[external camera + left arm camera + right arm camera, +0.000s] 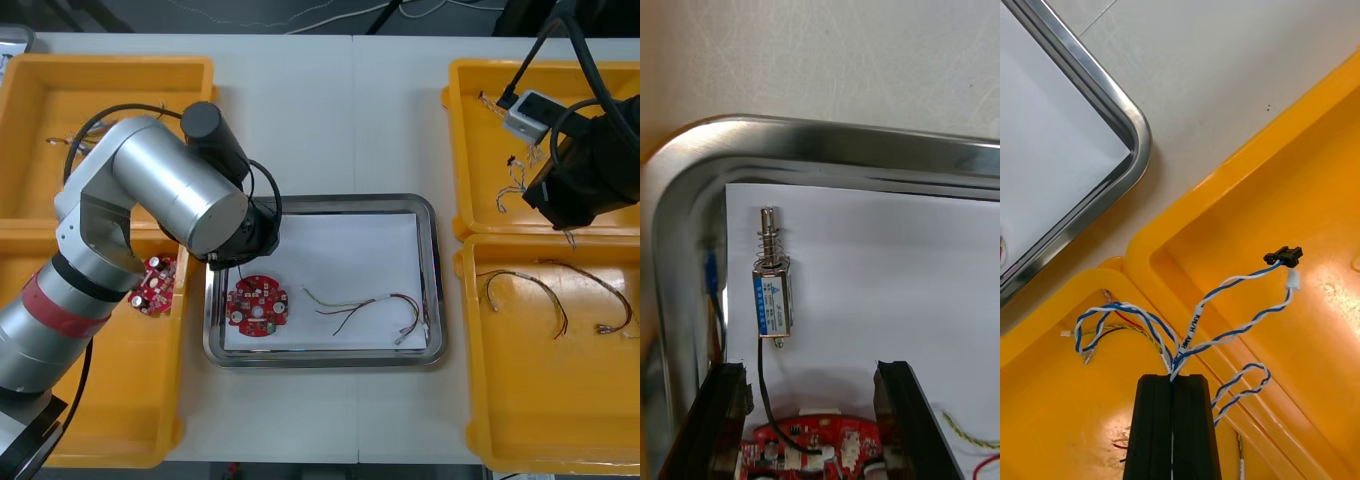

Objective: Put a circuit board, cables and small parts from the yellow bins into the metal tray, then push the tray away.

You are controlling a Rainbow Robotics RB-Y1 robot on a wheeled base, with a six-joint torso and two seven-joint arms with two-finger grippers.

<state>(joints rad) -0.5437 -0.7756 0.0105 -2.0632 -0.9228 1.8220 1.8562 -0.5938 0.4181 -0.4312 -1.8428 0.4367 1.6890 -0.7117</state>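
Blue-and-white twisted cable (1225, 315) pinched in my right gripper (1174, 379) above a yellow bin (1300, 187). Left gripper (809, 369) spread wide over metal tray (827, 142); small metal part (773, 296) lies beside circuit board (812, 446).

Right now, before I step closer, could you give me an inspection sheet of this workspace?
Surface: light table, yellow bins at both sides.
Job's things: tray, white inside, holds a board and a metal part; spare boards in the near left bin.
Clutter: nothing seen.
End effectors: left end effector open over the tray's far left corner, by the metal part; right end effector shut on the blue-white cable over the right bins.
Cables: red-yellow cable in the tray; more cables in the near right bin.
Surroundings: dark floor beyond the table.
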